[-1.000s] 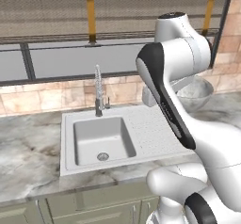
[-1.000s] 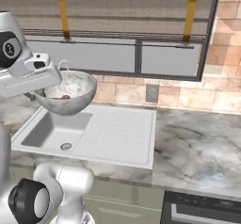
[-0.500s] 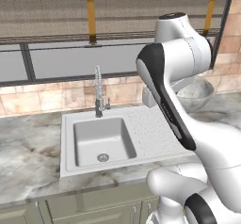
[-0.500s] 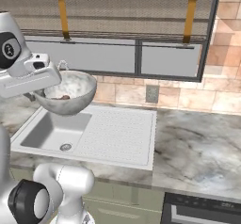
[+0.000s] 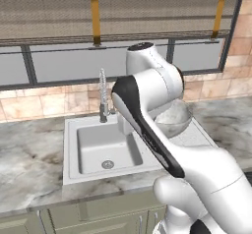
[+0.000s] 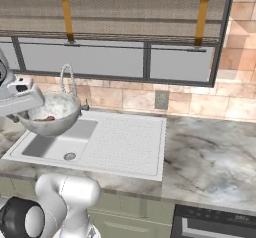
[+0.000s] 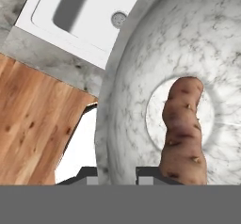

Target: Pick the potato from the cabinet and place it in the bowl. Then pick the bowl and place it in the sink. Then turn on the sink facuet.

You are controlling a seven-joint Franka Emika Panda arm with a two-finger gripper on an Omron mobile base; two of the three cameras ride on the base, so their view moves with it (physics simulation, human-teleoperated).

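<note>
The bowl (image 6: 50,115) has shifted a little further along over the sink (image 6: 120,144); the tool (image 7: 116,172) stays clamped on its rim, the potato (image 7: 184,129) inside.

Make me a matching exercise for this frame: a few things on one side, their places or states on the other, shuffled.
Things:
1. potato
2. bowl
3. tap
4. tool

Places or states:
a. upright behind the basin of the sink
b. lying in the bowl
c. shut on the bowl's rim
d. held in the air over the sink

Pairs: 1-b, 2-d, 3-a, 4-c
</note>
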